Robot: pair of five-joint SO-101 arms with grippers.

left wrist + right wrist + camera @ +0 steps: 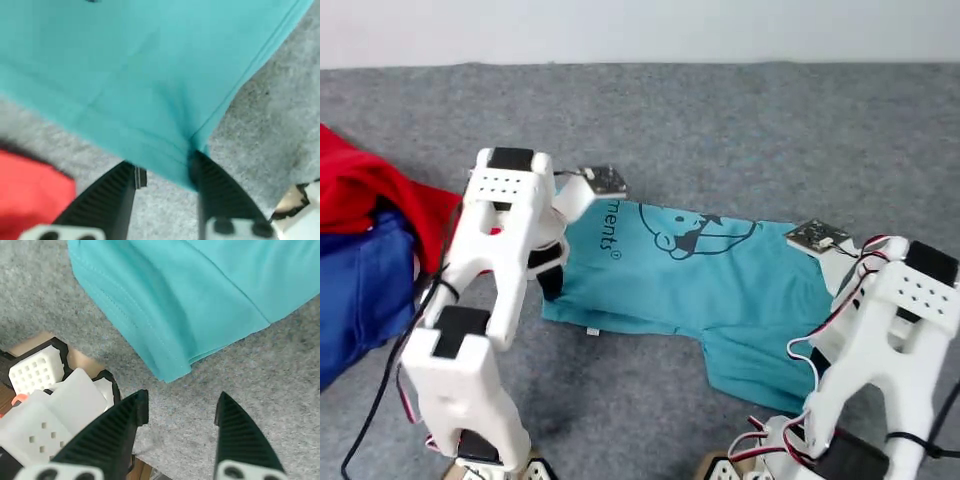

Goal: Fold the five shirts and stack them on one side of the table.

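Hands are both parted, and neither one is clamped on cloth. Your left hand (pixel 162 164) stands moderately wide at the edge of the teal shirt (pixel 140 75). The hem runs into the gap and presses against one finger, while the other finger sits clear of it above the grey surface (pixel 280 115). Just beyond that hand a red shirt (pixel 360 185) lies bunched against a blue shirt (pixel 355 290) at the left edge of the surface, well apart from the right arm. Your right hand (pixel 182 399) is spread wide above bare surface, just beside a doubled-over corner of the teal shirt but not touching it. From above, the teal shirt lies mostly flat between the two arms, printed side up, with one sleeve reaching toward the right arm's base.
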